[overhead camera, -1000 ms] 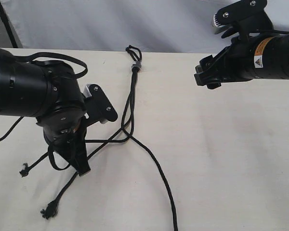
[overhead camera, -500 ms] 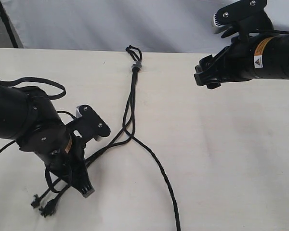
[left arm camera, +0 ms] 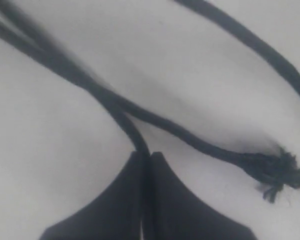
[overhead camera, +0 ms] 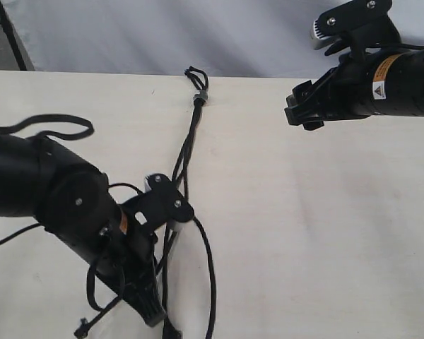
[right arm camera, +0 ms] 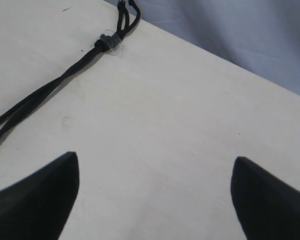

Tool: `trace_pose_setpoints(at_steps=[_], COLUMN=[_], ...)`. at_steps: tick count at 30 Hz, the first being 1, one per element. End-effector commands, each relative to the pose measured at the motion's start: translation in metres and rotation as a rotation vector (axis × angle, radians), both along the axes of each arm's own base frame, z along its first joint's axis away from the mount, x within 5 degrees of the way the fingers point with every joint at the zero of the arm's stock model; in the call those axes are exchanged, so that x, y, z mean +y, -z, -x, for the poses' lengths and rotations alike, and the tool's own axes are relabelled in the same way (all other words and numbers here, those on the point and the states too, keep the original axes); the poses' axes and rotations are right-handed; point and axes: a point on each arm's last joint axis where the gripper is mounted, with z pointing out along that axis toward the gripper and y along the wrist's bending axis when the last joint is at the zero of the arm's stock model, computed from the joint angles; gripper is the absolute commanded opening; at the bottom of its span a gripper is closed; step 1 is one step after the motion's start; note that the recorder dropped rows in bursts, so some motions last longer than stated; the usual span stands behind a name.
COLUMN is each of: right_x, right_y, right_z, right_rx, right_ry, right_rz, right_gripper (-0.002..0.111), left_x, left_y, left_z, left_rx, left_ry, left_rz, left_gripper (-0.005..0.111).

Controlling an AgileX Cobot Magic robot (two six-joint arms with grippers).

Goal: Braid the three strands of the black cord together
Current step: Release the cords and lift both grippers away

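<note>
Left tool [overhead camera: 152, 315] [left arm camera: 146, 159]: jaws pressed together, pinching one strand [left arm camera: 121, 117], which enters right between the fingertips. The tool is down at the tabletop [overhead camera: 325, 226].

Second strand [left arm camera: 190, 137]: crosses the pinched one just ahead of the left tool's tip. It ends in a frayed tip [left arm camera: 282, 172] lying on the tabletop near that tool, not touching it.

Third strand [left arm camera: 250, 42]: passes farther out from the left tool, apart from the other two.

Black cord [overhead camera: 191, 141]: the three strands [overhead camera: 182, 166] run close together from the left tool away to a small knot with a grey clip [overhead camera: 200, 97] [right arm camera: 109, 42]. A short loop [overhead camera: 196, 74] lies beyond the clip. One length bows out [overhead camera: 210, 272] on the side of the left tool nearer the right tool.

Right tool [overhead camera: 302, 113] [right arm camera: 155, 159]: jaws spread wide, nothing between them, held over bare tabletop. The clip and loop lie well apart from it, ahead and off to one side.
</note>
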Motion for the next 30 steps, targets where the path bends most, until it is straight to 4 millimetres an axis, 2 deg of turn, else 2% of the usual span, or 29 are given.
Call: trace_pose_setpoints(at_steps=[1,4,8,14,16,18,19,21,23,25,27,30], right_x=[-0.001,-0.001,-0.001,-0.001,-0.001,-0.001,-0.001,-0.001,0.001,0.013,0.035,0.087], right_y=[-0.003,-0.003,-0.003,-0.003,-0.003,-0.003,-0.003,-0.003,0.000,0.004,0.003,0.008], right_z=[0.000,0.000,0.000,0.000,0.000,0.000,0.000,0.001,0.003,0.010,0.020,0.043], right_rx=[-0.018,-0.018,-0.017,-0.017,-0.017,-0.017,-0.017,-0.014,0.038,0.102,0.192,0.369], right_ry=[-0.002,-0.002,0.000,0.000,0.000,0.000,0.000,0.003,0.068,0.071,0.035,-0.074], right_rz=[-0.005,-0.005,-0.007,-0.007,-0.007,-0.007,-0.007,-0.010,-0.109,-0.142,-0.114,-0.044], right_gripper=[0.078,0.078,0.078,0.078,0.078,0.078,0.078,0.078,0.078,0.078,0.078,0.075], left_x=[0.024,0.040,0.055,0.058,0.058,0.058,0.057,0.057,0.057,0.057,0.069,0.110], left_y=[-0.017,-0.016,-0.006,0.001,0.001,0.001,0.001,0.001,0.000,-0.004,-0.013,-0.019], left_z=[-0.015,-0.023,-0.022,-0.019,-0.019,-0.020,-0.020,-0.020,-0.022,-0.031,-0.045,-0.064], left_rx=[-0.056,-0.042,-0.035,-0.079,-0.076,-0.077,-0.074,-0.075,-0.109,-0.180,-0.217,-0.229], left_ry=[-0.121,-0.191,-0.239,-0.250,-0.254,-0.279,-0.284,-0.282,-0.279,-0.281,-0.346,-0.548], left_rz=[0.051,0.046,0.032,0.045,0.046,0.061,0.064,0.064,0.073,0.095,0.114,0.123], left_gripper=[0.001,0.001,0.001,0.001,0.005,0.022,0.037,0.056,0.065,0.065,0.065,0.065])
